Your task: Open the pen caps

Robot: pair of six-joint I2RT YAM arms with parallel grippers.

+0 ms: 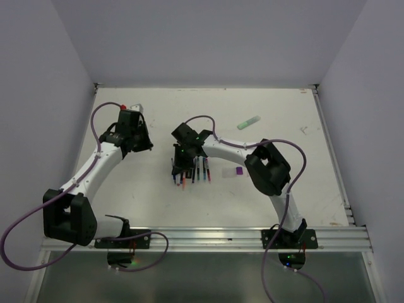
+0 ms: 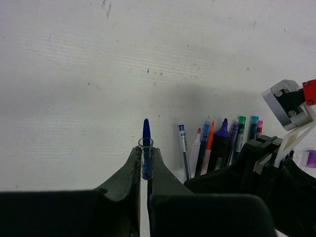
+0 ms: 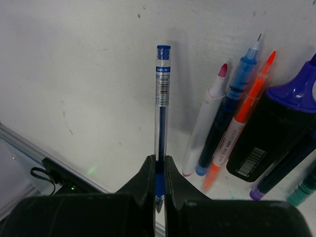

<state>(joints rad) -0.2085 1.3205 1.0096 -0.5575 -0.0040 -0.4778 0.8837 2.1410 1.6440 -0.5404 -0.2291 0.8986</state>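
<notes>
My left gripper (image 2: 145,150) is shut on a small clear pen cap with a blue clip (image 2: 145,140), held apart from any pen. In the top view the left gripper (image 1: 142,137) sits left of the pens (image 1: 192,170). My right gripper (image 3: 160,160) is shut on a clear blue pen (image 3: 161,94); its bare tip shows between the fingers and its blue end points away. That pen (image 2: 183,150) also shows in the left wrist view. The right gripper (image 1: 183,164) hovers over the pen row. A purple cap (image 1: 239,170) lies right of the pens.
Beside the held pen lie a white pink-tipped pen (image 3: 207,118), a blue pen (image 3: 232,98), an orange highlighter (image 3: 244,113) and a fat black marker with a purple tip (image 3: 281,128). A green highlighter (image 1: 249,122) lies at the back right. A metal rail (image 1: 208,238) runs along the near edge.
</notes>
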